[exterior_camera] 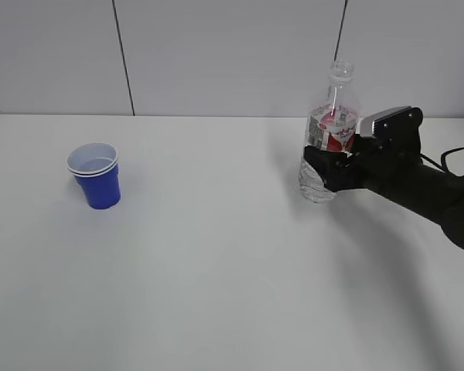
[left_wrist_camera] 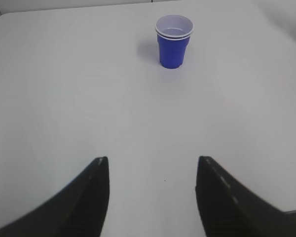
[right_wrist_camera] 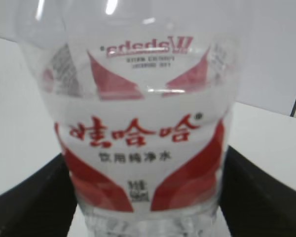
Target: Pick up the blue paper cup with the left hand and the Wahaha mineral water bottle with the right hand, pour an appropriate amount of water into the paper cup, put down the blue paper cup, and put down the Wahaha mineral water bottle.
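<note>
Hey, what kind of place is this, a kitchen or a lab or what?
Most likely a robot test bench or lab, not a kitchen: a bare white table against plain grey wall panels, with only a blue paper cup, a water bottle and a black robot arm on it.

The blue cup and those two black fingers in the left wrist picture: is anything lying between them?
Nothing: only bare white table separates the blue paper cup from the left hand, as the left wrist view shows.
</note>
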